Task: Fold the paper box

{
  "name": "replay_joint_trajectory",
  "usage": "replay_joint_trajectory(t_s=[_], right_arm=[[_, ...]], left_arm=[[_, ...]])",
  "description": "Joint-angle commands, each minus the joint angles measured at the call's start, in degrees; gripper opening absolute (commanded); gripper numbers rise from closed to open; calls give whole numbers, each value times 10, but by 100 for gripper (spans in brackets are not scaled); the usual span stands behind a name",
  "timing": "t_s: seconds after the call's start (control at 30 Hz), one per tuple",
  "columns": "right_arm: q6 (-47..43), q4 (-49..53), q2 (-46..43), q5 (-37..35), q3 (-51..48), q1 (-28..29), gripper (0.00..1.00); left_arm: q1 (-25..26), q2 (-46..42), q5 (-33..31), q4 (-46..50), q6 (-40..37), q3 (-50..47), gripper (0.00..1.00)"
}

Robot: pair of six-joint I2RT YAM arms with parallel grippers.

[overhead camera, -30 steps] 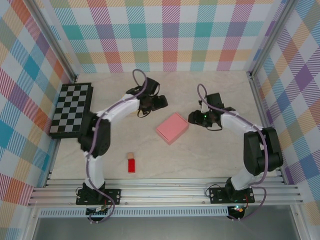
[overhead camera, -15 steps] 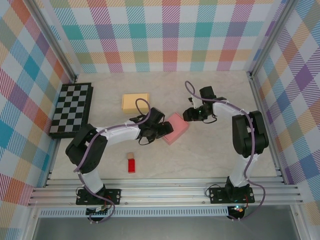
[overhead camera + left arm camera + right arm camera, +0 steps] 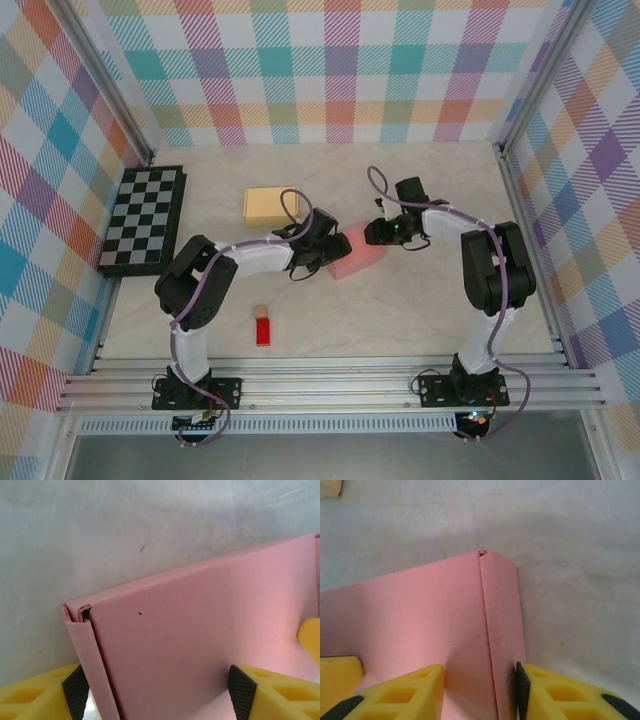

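The paper box (image 3: pixel 358 258) is plain pink, the desk (image 3: pixel 420 310) pale cream with faint marbling, the walls (image 3: pixel 340 70) a multicoloured plaid. The checkerboard (image 3: pixel 142 220) is black and white, the block (image 3: pixel 272 205) yellow, the small piece (image 3: pixel 263 331) red with a tan tip. The left gripper (image 3: pixel 159 695) and right gripper (image 3: pixel 479 690) have yellow fingers with black pads.

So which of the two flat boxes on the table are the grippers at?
The pink paper box in the middle: the left gripper and right gripper sit at its opposite ends. The pale yellow box lies apart, farther back.
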State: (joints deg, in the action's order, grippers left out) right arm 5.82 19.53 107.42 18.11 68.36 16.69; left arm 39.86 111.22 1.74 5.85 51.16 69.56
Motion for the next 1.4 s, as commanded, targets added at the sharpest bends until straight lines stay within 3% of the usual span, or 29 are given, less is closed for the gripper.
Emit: replay_joint_trajectory(t_s=[0.0, 0.2, 0.43, 0.7, 1.0, 1.17, 1.27, 1.37], right_arm=[[47, -3, 0, -32, -5, 0, 39], [125, -18, 20, -72, 31, -16, 37], [142, -20, 85, -74, 120, -25, 37], [124, -11, 126, -51, 190, -44, 38], [116, 6, 40, -59, 164, -57, 51], [90, 10, -82, -99, 90, -68, 55], [64, 0, -180, -143, 18, -78, 60], [37, -33, -294, -245, -86, -82, 66]], left_arm=[[-25, 51, 7, -14, -40, 71, 73], [-57, 157, 31, 50, -86, 242, 73], [-74, 261, 48, 121, -104, 407, 74], [-92, 267, 33, 148, -115, 447, 75], [-131, 235, 1, 227, -187, 530, 82], [-146, 103, -39, 231, -245, 437, 82], [-151, -38, -89, 164, -291, 268, 84], [-172, -214, -165, 8, -323, 21, 85]])
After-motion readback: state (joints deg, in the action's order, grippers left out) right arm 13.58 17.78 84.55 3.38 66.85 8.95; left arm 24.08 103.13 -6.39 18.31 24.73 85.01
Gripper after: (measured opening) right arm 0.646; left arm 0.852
